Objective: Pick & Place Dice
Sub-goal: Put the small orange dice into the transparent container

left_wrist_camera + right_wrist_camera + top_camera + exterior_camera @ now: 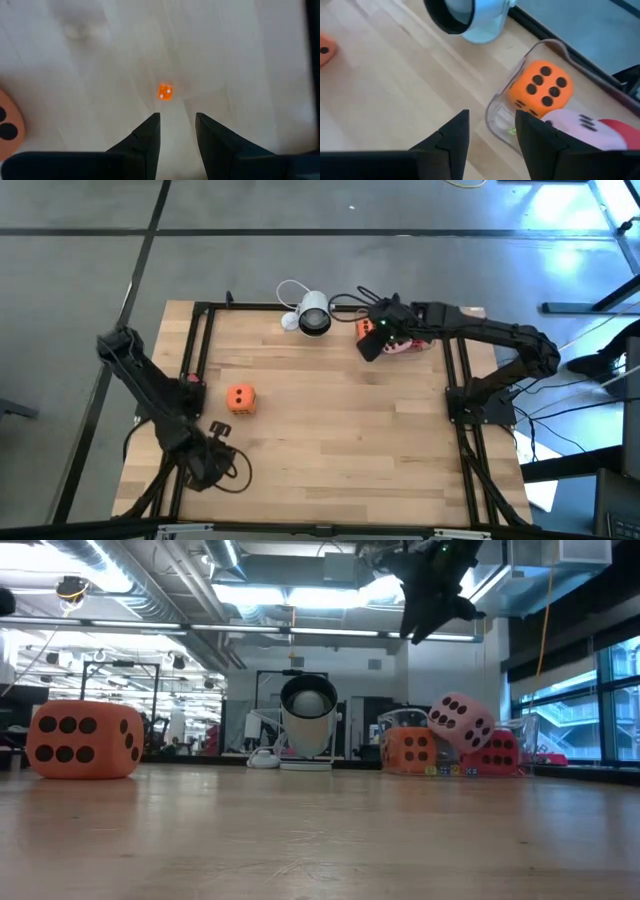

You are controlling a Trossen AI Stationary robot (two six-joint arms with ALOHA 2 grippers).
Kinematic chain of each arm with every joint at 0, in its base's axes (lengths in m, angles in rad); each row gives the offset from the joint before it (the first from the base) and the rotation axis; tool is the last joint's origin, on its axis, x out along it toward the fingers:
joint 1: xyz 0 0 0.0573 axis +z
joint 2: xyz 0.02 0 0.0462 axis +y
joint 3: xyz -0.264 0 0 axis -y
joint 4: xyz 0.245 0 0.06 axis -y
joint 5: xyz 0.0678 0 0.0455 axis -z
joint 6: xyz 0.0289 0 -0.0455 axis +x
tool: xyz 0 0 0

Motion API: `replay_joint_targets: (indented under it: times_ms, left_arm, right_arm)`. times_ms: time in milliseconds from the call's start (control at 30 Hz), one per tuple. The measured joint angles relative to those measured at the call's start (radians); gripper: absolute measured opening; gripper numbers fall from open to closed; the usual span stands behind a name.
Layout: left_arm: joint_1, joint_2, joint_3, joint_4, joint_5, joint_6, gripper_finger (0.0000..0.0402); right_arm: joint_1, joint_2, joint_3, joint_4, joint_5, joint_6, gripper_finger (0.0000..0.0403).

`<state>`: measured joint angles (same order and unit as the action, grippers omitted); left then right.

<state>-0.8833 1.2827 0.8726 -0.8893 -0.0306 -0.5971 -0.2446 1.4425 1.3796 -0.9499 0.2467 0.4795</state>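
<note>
My right hand (pixel 372 340) hangs above the far right corner of the table (pixel 340 440), its two fingers (pixel 451 137) apart with nothing between them. Below it is a clear plastic container (pixel 507 107) holding three dice: an orange die (pixel 541 90) at the container's open side, a pink die (pixel 580 131) just beside it, and a red die (pixel 622 131) behind that, cut off at the edge of my wrist picture. From table height the pink die (pixel 461 723) sits tilted on top of the other two, the orange die (pixel 408 750) on one side and the red die (pixel 492 753) on the other; the container's walls are hard to make out there. From above, my own arm covers most of this pile, so only parts of the orange, pink and red dice show.

A white round lamp (pixel 312 313) stands beside the container at the far edge, its open shade facing along the table.

My left hand (pixel 218 430) is low near the near left corner, its fingers (pixel 147 135) parted and empty. A second orange die (pixel 240 398) lies alone on the wood nearby, clear of the hand; my left wrist view catches only a curved scrap of it (pixel 9 125) at the picture's edge. A tiny orange speck (pixel 165 92) glows on the wood ahead of those fingers; I cannot tell what it is.
</note>
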Motion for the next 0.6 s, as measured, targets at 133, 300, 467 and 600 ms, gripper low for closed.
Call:
replay_joint_targets:
  times_ms: [133,300,467,600]
  left_arm:
    - [-0.021,0.080,0.000,0.052,-0.006,0.041,0.0124]
    - [-0.028,0.162,0.000,0.085,-0.027,0.042,0.0162]
    - [-0.028,0.218,0.000,0.082,-0.011,0.036,0.0196]
    - [-0.028,0.248,0.000,0.082,-0.003,0.036,0.0207]
  right_arm:
    - [0.033,0.000,0.000,0.000,0.014,0.038,0.0158]
    - [0.068,0.000,0.000,0.000,0.048,0.065,0.0158]
    - [0.093,0.000,0.000,0.000,0.070,0.086,0.0158]
    - [0.108,0.001,0.000,0.000,0.069,0.090,0.0158]
